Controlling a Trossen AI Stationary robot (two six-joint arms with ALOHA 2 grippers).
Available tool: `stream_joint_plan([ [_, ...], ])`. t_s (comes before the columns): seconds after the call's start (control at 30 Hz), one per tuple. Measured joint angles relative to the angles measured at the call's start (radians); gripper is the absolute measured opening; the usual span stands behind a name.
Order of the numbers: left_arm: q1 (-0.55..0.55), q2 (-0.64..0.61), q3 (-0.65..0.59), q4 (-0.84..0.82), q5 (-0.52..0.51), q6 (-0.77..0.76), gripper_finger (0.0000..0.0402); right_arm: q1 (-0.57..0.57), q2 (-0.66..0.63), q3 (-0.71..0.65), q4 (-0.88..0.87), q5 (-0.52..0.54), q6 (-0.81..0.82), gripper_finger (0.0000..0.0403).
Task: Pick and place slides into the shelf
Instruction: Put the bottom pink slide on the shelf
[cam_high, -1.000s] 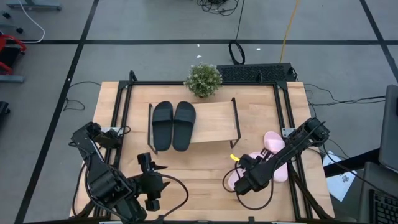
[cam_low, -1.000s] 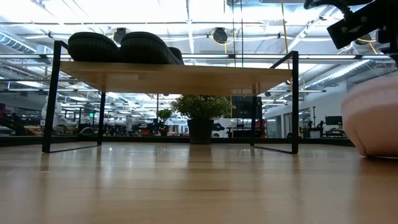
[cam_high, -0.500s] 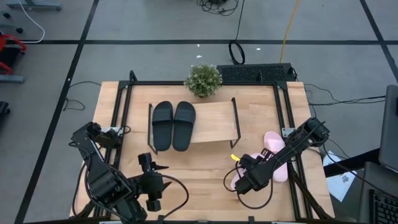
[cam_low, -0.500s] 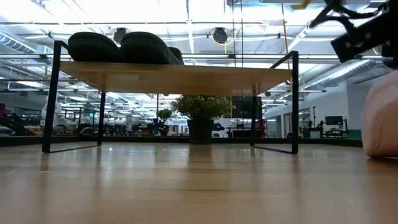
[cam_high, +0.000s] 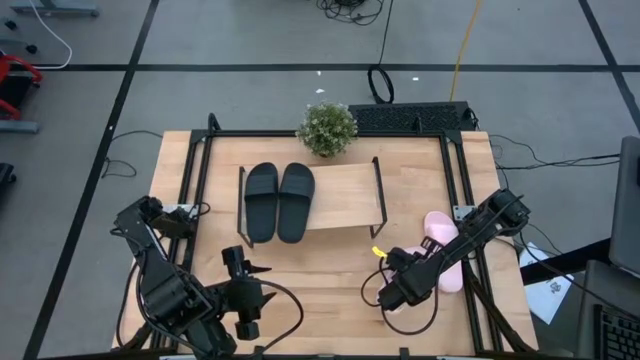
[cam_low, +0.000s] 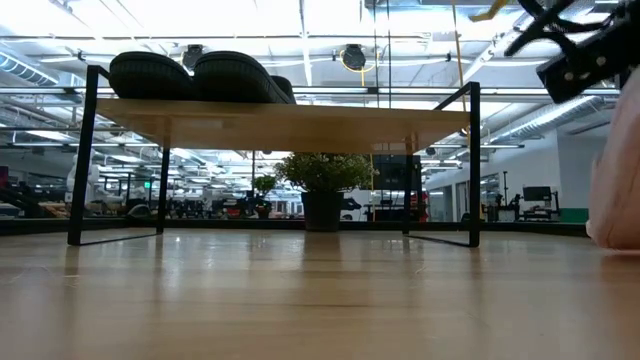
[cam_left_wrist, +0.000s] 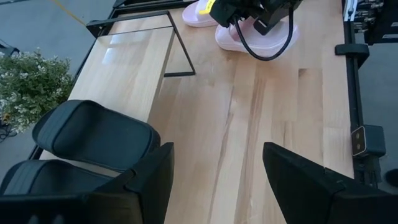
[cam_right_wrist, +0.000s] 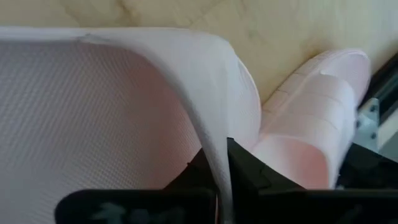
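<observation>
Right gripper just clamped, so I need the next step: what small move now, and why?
Probably lift straight up a little. The right gripper is shut on the strap edge of one pale pink slide sandal, which lies beside its twin, and the light-wood shelf has free board next to the matte black pair.

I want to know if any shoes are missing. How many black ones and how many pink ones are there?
Black slides: 2, both on the shelf
Pink slides: 2, both on the table, one pinched by its strap in the right end effector
Total: 4 slides
</observation>
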Motion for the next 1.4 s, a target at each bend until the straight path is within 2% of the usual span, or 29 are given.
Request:
stream_joint_plan([
  [0.23, 0.000, 0.000, 0.000, 0.000, 0.001, -0.024, 0.0243, 0.001, 0.000, 0.203, -0.154, 0.029, -0.028, 0.0002],
  [0.6, -0.003, -0.002, 0.000, -0.016, 0.082, -0.121, 0.0243, 0.021, -0.048, 0.533, -0.146, 0.095, -0.033, 0.0001],
  [0.73, -0.004, -0.002, 0.000, -0.016, 0.093, -0.151, 0.0243, 0.041, -0.048, 0.644, -0.145, 0.102, -0.072, 0.0001],
  [0.8, -0.004, -0.002, 0.000, -0.015, 0.094, -0.156, 0.0243, 0.046, -0.048, 0.700, -0.143, 0.138, -0.110, 0.0001],
  [1.0, -0.004, -0.002, 0.000, -0.014, 0.111, -0.215, 0.0243, 0.041, -0.049, 0.848, -0.143, 0.443, -0.333, 0.0001],
  [1.13, -0.004, -0.003, 0.000, -0.012, 0.116, -0.267, 0.0243, -0.034, -0.049, 0.870, -0.098, 0.610, -0.598, 0.0000],
  [1.23, -0.004, -0.003, 0.000, -0.012, 0.118, -0.302, 0.0243, -0.132, -0.038, 0.870, -0.021, 0.623, -0.798, 0.0000],
  [1.4, -0.004, -0.003, 0.000, -0.012, 0.118, -0.373, 0.0243, -0.322, 0.004, 0.868, -0.024, 0.589, -0.924, 0.0000],
])
